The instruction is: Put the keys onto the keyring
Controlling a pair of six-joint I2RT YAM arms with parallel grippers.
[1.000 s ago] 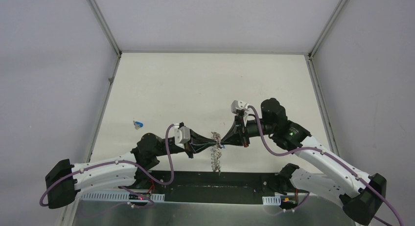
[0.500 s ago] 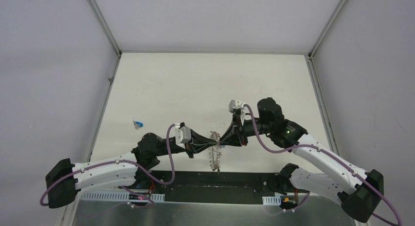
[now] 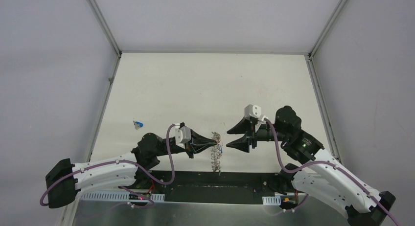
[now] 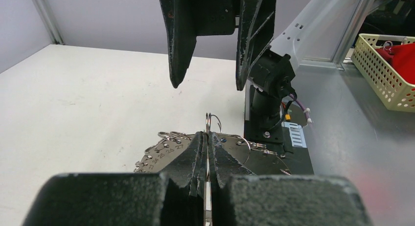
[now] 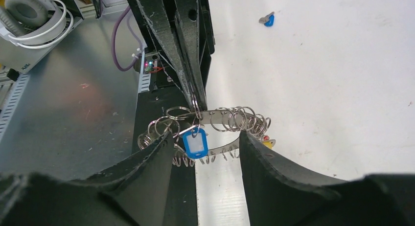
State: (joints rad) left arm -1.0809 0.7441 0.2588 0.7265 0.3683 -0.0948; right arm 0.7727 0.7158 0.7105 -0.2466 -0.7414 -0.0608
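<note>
The left gripper [image 3: 212,142] is seen pressed shut, its fingertips pinching one small wire loop of the keyring [image 3: 214,156]. The keyring hangs below the gripper at lower centre of the overhead view, close to the near edge of the table [image 3: 195,84]. In the left wrist view the loop is gripped edge-on between the two pads, and a band of the ring marked with numbers is spread out beneath them. The right gripper [image 3: 230,138] is opened partway just to the right of the ring and nothing is touched by it. Its jaws are pointed at the left fingertips with a clear gap between. A blue tag [image 5: 196,143] is seen hanging from the ring in the right wrist view, and yellow and red pieces are partly hidden behind the right-hand finger. One blue key [image 3: 139,124] lies alone at the left of the table, well apart from both arms, with wide bare table beyond. How many keys are on the ring cannot be made out.
</note>
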